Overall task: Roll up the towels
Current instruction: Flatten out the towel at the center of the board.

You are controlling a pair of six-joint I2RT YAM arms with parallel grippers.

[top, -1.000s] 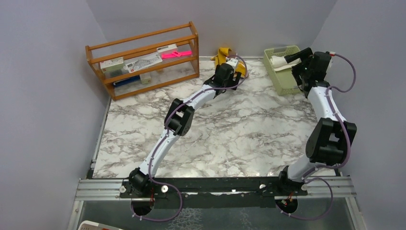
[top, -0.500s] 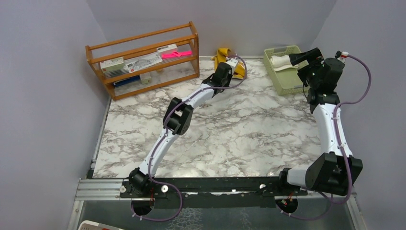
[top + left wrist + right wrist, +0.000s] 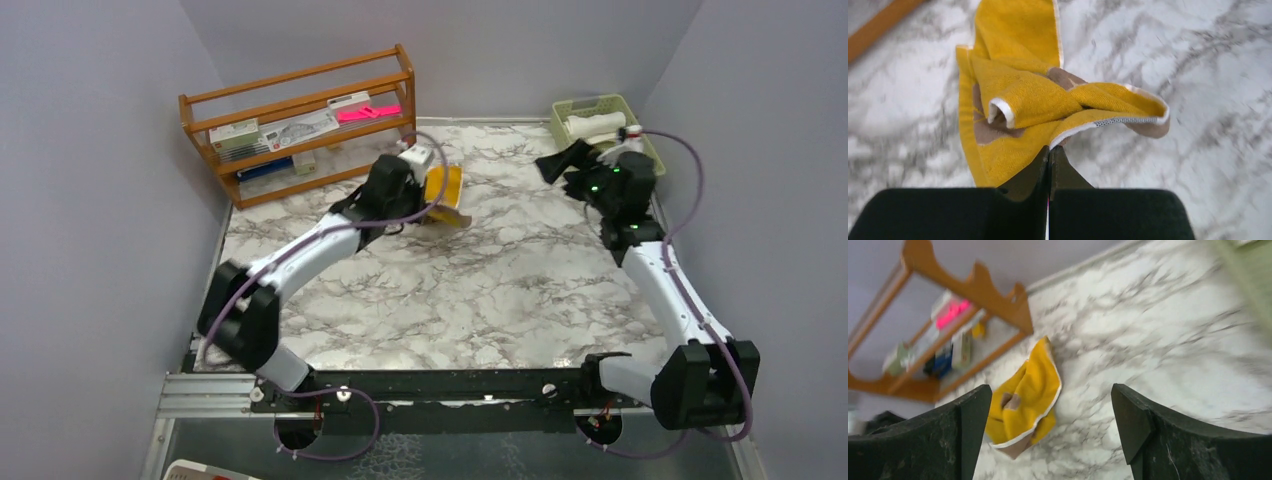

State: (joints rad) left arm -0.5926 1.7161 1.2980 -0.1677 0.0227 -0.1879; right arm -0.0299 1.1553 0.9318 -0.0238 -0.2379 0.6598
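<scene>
Left gripper (image 3: 1049, 159) is clamped tight on an edge of the mustard-yellow towel (image 3: 446, 189), fingers pressed together with the cloth pinched between them. The towel's all bunched and folded over itself, with white trim and a brownish underside showing. It's over the marble tabletop (image 3: 480, 280) toward the far edge, left of centre, just off the right end of the wooden rack (image 3: 300, 120). Can't tell if its lower corner touches the marble. Right gripper (image 3: 553, 163) is spread wide with nothing in it, over the far right part of the table, just beside the pale green basket (image 3: 588, 101). The cream-white towel (image 3: 590, 128) lies rolled up inside that basket in the far right corner.
</scene>
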